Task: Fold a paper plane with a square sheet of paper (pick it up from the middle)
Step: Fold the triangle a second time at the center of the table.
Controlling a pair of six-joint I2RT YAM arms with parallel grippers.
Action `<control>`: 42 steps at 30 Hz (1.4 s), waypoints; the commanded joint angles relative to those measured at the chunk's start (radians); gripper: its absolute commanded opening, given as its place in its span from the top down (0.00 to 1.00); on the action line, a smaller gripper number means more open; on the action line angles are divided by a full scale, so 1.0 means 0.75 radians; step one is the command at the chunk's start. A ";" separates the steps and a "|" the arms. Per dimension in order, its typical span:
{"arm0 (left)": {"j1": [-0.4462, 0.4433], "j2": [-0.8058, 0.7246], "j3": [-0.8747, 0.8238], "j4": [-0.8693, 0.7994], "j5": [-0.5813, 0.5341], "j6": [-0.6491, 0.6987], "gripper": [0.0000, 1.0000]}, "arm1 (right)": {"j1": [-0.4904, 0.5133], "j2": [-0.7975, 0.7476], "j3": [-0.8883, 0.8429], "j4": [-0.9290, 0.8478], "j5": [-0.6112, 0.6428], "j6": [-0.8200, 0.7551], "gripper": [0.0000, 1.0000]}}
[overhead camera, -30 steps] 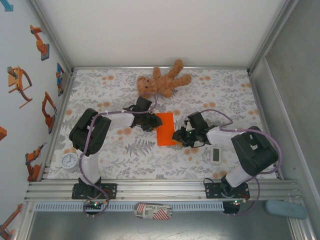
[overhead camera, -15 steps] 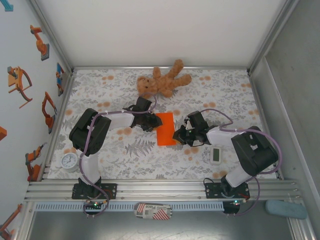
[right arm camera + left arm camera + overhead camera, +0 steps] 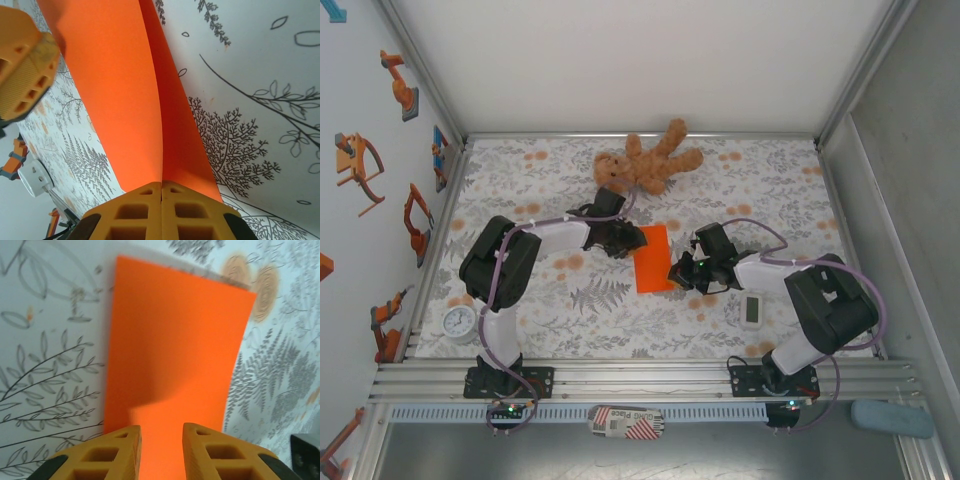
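On your floral table [image 3: 770,180], the square sheet of paper [image 3: 653,258], folded double, is lying mid-table while your right gripper [image 3: 161,185] is pinching its edge tight and your left gripper [image 3: 161,432] is hovering over the opposite edge, jaws narrowly parted.

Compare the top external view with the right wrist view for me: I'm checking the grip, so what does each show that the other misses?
Top external alone: the teddy bear and the white gadget. Right wrist alone: the right hand pinched shut on the orange paper, whose two layers meet at a fold. Shared: the paper, the left hand, the clock and the floral table.
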 commanded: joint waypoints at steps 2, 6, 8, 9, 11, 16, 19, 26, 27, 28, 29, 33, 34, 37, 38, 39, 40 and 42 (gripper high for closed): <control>0.022 0.006 0.047 -0.054 -0.015 0.040 0.71 | 0.008 -0.039 0.007 -0.027 0.011 -0.002 1.00; 0.023 0.066 0.064 -0.050 0.004 0.045 0.72 | 0.008 -0.028 0.023 0.000 -0.011 0.000 1.00; 0.024 0.086 0.076 -0.058 0.007 0.050 0.73 | 0.008 -0.023 0.034 0.012 -0.020 0.000 1.00; 0.024 0.094 0.083 -0.066 0.004 0.055 0.73 | 0.008 -0.022 0.040 0.018 -0.027 0.000 1.00; 0.024 0.114 0.099 -0.098 -0.002 0.069 0.73 | 0.008 -0.012 0.057 0.038 -0.043 -0.004 1.00; 0.022 0.131 0.099 -0.110 -0.001 0.077 0.73 | 0.029 0.043 0.107 0.119 -0.073 0.007 1.00; 0.023 0.133 0.089 -0.113 -0.005 0.076 0.73 | 0.058 0.092 0.148 0.156 -0.064 0.013 1.00; 0.021 0.124 0.076 -0.124 -0.021 0.084 0.73 | 0.097 0.216 0.204 0.268 -0.030 0.058 1.00; 0.021 0.124 0.076 -0.125 -0.022 0.085 0.73 | 0.100 0.228 0.210 0.276 -0.021 0.060 1.00; 0.023 0.125 0.075 -0.126 -0.024 0.086 0.73 | 0.102 0.238 0.214 0.282 -0.011 0.059 1.00; 0.022 0.127 0.076 -0.129 -0.025 0.088 0.74 | 0.102 0.245 0.217 0.292 0.001 0.063 1.00; 0.022 0.130 0.074 -0.134 -0.034 0.087 0.76 | 0.104 0.272 0.231 0.323 0.043 0.072 1.00; 0.022 0.130 0.074 -0.134 -0.036 0.088 0.76 | 0.106 0.280 0.237 0.329 0.048 0.072 1.00; 0.023 0.130 0.074 -0.139 -0.043 0.089 0.76 | 0.104 0.303 0.253 0.343 0.065 0.078 1.00; 0.021 0.130 0.074 -0.142 -0.044 0.090 0.76 | 0.104 0.309 0.258 0.343 0.068 0.078 1.00; 0.022 0.130 0.074 -0.143 -0.047 0.091 0.76 | 0.104 0.314 0.262 0.345 0.071 0.078 1.00; 0.022 0.127 0.073 -0.144 -0.046 0.093 0.76 | 0.105 0.321 0.266 0.345 0.072 0.078 1.00; 0.022 0.127 0.070 -0.146 -0.047 0.093 0.76 | 0.104 0.328 0.269 0.345 0.070 0.078 1.00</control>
